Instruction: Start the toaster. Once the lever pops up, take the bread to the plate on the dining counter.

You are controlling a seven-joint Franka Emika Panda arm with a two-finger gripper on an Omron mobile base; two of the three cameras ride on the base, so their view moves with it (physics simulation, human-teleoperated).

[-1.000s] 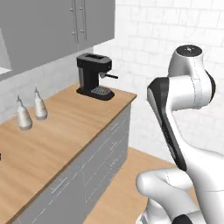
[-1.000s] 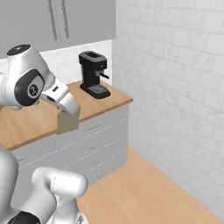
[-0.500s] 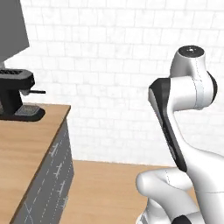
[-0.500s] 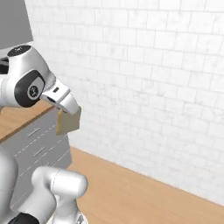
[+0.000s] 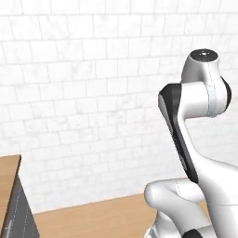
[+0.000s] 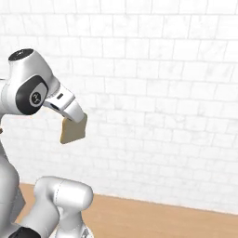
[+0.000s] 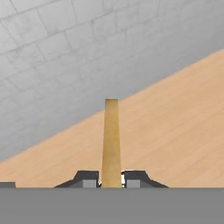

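Note:
My gripper (image 7: 111, 179) is shut on the bread (image 7: 111, 140), a tan slice that I see edge-on in the hand view, standing up between the two dark fingertips. From the right base view the bread (image 6: 73, 130) hangs flat-faced below the white hand, held high in the air in front of a white brick wall. The gripper (image 6: 74, 116) itself sits at the slice's top edge there. The toaster, the lever, the plate and the dining counter are out of view.
A white brick wall (image 5: 93, 93) fills the background, with wood floor (image 6: 162, 218) below it. A corner of a wood-topped counter with a grey cabinet front (image 5: 11, 204) stands at the far left of the left base view.
The whole scene has swung: the counter, coffee machine and cabinets have slid out to the left as the base turned. The bread stays gripped in the same pose.

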